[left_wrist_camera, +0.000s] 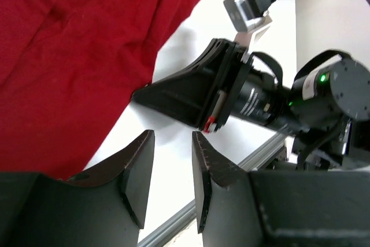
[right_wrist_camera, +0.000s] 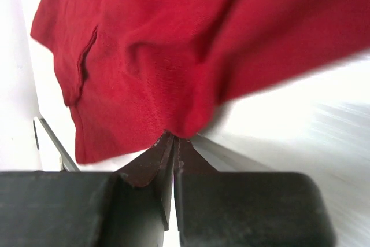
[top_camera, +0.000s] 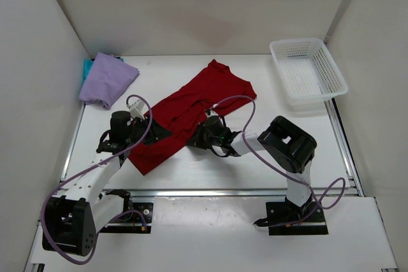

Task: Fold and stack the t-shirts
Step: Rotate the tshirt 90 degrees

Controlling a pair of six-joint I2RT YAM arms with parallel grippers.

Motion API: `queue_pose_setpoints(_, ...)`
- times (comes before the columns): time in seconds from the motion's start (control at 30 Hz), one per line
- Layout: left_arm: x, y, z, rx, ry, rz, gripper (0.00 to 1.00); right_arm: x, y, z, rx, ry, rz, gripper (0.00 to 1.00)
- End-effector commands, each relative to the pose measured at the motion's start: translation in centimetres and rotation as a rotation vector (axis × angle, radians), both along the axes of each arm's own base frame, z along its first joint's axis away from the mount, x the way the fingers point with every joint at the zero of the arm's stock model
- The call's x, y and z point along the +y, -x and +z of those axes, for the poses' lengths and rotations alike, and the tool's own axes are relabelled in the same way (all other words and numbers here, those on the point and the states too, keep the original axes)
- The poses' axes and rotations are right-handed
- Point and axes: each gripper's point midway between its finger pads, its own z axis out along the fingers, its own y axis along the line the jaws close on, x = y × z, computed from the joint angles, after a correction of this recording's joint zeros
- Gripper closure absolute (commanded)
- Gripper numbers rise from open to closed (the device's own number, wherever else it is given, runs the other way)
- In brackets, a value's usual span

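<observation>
Right gripper closed, red t-shirt edge pinched at fingertips

Free passage over bare tabletop along near edge and between red shirt and white basket. Middle barred diagonally by red shirt. Far-left corner taken by lavender shirt, with teal shirt touching behind. Tight at red shirt's near hem: left claw and right claw close together, only narrow strip of red shirt between. Side walls near on both flanks.
</observation>
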Motion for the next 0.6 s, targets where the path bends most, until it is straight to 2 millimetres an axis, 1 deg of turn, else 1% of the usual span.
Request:
queue_pose_setpoints(0.0,-0.5,-0.2,0.4,-0.027,-0.005,-0.012,0.57,-2.7,-0.3,-0.1,-0.013,0.024,-0.035,1.0)
queue_pose_setpoints(0.03,-0.5,-0.3,0.6,-0.032,-0.004,-0.013,0.58,-3.1,0.4,-0.3,-0.005,0.018,-0.025,1.0)
queue_pose_setpoints(0.07,-0.6,0.0,0.3,-0.028,-0.004,-0.016,0.57,-3.8,0.1,0.3,-0.012,0.005,-0.034,1.0)
queue_pose_setpoints(0.1,-0.7,0.0,0.1,-0.019,-0.005,-0.019,0.58,-4.8,0.4,0.6,-0.015,-0.001,-0.029,1.0)
queue_pose_setpoints(0.13,-0.8,0.0,0.0,-0.022,-0.012,-0.021,0.57,-6.4,1.2,-0.4,0.008,0.025,-0.029,1.0)
queue_pose_setpoints(0.17,-1.2,0.4,-0.5,-0.012,-0.018,-0.033,0.57,-8.3,1.9,-0.5,0.029,0.019,-0.04,1.0)
queue_pose_setpoints(0.2,-1.3,0.8,-1.0,0.003,-0.028,-0.043,0.58,-10.1,1.5,0.2,0.007,0.013,-0.055,1.0)
queue_pose_setpoints(0.23,-1.7,1.0,-1.3,0.009,-0.038,-0.058,0.57,-12.5,1.7,-0.3,0.036,0.019,-0.07,1.0)
queue_pose_setpoints(0.27,-2.2,1.5,-1.5,0.008,-0.041,-0.082,0.56,-13.8,3.7,-0.7,0.072,0.023,-0.043,1.0)
queue_pose_setpoints(0.3,-2.2,1.8,-2.0,0.02,-0.052,-0.086,0.56,-15.7,3.0,0.7,0.044,0.007,-0.081,1.0)
queue_pose_setpoints(0.33,-2.1,2.0,-2.4,0.033,-0.063,-0.09,0.56,-17.9,3.5,0.0,0.057,0.028,-0.105,1.0)
queue_pose_setpoints(0.37,-2.1,2.4,-2.8,0.033,-0.079,-0.11,0.56,-19.2,4.3,0.2,0.069,0.048,-0.114,0.97)
queue_pose_setpoints(0.4,-1.8,2.7,-3.0,0.047,-0.083,-0.103,0.56,-20.8,4.1,1.0,0.04,0.062,-0.131,0.89)
queue_pose_setpoints(0.43,-1.4,3.2,-3.8,0.074,-0.107,-0.104,0.56,-21.9,4.0,1.1,0.035,0.077,-0.151,0.75)
queue_pose_setpoints(0.47,-1.1,3.5,-3.7,0.057,-0.133,-0.104,0.56,-22.5,4.1,2.5,-0.007,0.084,-0.152,0.56)
queue_pose_setpoints(0.5,-1.0,4.5,-4.6,0.078,-0.168,-0.115,0.55,-23.2,4.2,3.4,-0.029,0.095,-0.164,0.49)
queue_pose_setpoints(0.53,-0.7,5.1,-4.9,0.08,-0.194,-0.118,0.54,-23.4,4.2,4.7,-0.073,0.095,-0.158,0.43)
queue_pose_setpoints(0.57,-0.7,5.5,-5.4,0.086,-0.226,-0.124,0.54,-23.4,4.9,4.8,-0.058,0.127,-0.14,0.4)
